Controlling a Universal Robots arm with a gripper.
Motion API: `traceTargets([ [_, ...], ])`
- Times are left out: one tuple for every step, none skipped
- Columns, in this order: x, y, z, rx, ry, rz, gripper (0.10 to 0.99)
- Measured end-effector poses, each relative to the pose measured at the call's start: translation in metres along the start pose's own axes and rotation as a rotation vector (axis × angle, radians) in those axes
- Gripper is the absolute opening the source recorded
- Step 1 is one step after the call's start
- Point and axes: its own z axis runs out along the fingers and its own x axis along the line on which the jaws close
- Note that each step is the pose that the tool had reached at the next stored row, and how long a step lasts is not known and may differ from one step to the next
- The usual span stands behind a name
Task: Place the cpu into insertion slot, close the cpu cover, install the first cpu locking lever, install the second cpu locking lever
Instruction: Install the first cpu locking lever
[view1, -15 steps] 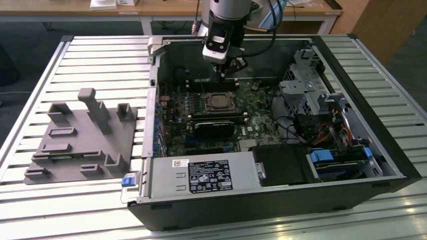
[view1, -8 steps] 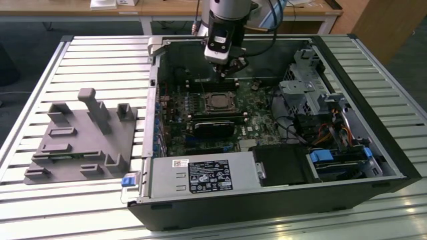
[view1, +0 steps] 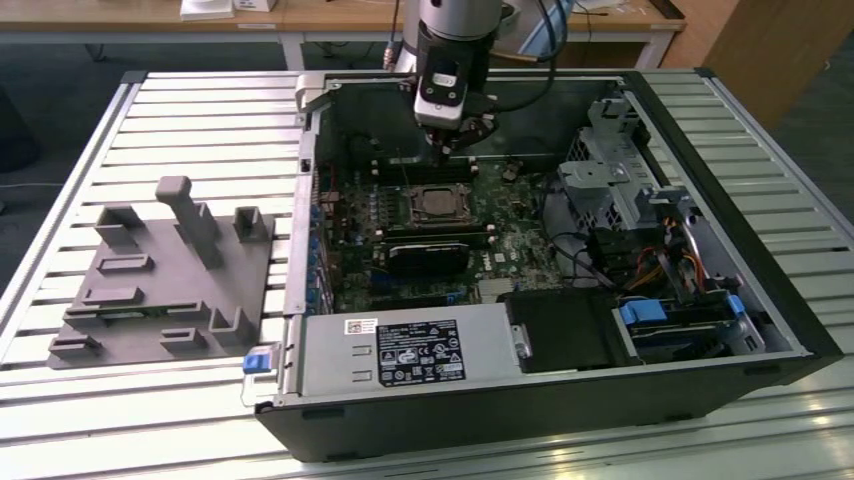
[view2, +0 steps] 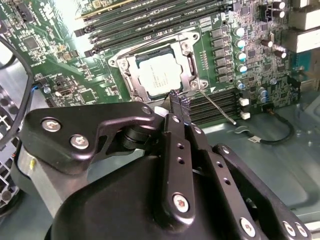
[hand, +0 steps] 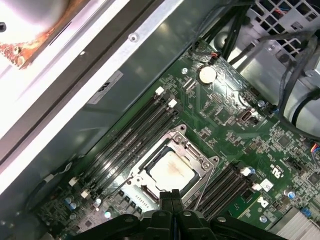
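slatted table (view1: 200, 120); bears open pc case (view1: 534, 420), grey fixture (view1: 147, 290)

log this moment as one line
cpu: seated | cover: down | lever: raised | hand: shut, by cover edge

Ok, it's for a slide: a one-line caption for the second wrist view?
Shut gripper beside the metal cover, which lies over the chip on the green board.

The cpu (view2: 157, 77) lies within the cpu cover (view2: 195, 75), between memory slots (view2: 150, 25).
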Motion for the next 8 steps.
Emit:
traceTargets([
  [0.0, 0.0, 0.0, 0.0, 0.0001, -0.008, 0.106],
  [0.0, 0.0, 0.0, 0.001, 0.0001, -0.016, 0.106],
  [0.0, 0.0, 0.0, 0.001, 0.0002, -0.025, 0.106],
  [0.0, 0.0, 0.0, 0.001, 0.0002, -0.034, 0.106],
  [0.0, 0.0, 0.0, 0.001, 0.0003, -0.042, 0.106],
  [0.0, 0.0, 0.0, 0.002, 0.0003, -0.051, 0.106],
  [0.0, 0.0, 0.0, 0.002, 0.0004, -0.06, 0.106],
  [0.0, 0.0, 0.0, 0.002, 0.0004, -0.069, 0.106],
])
